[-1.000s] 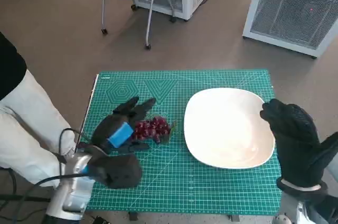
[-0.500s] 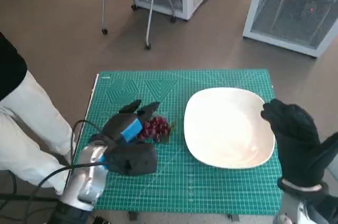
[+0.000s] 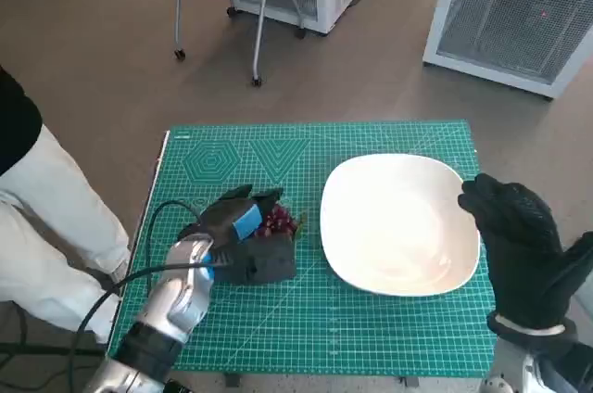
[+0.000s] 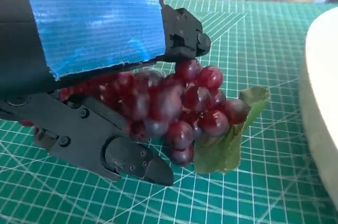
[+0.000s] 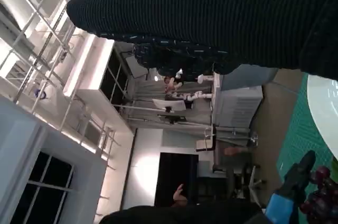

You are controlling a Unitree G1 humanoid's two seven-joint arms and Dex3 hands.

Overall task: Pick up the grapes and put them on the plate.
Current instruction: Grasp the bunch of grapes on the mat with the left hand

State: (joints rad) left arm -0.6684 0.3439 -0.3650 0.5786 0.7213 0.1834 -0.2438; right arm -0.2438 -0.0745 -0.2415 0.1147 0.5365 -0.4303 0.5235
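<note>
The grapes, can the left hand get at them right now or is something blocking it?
Probably yes. The left hand is already over the grapes, its fingers lying on either side of the bunch on the green mat, with nothing between them.

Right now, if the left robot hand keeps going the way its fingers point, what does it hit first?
Nothing new: the left robot hand is already open around the grapes. Beyond them lies bare green mat, then probably the white plate; depth is unclear.
</note>
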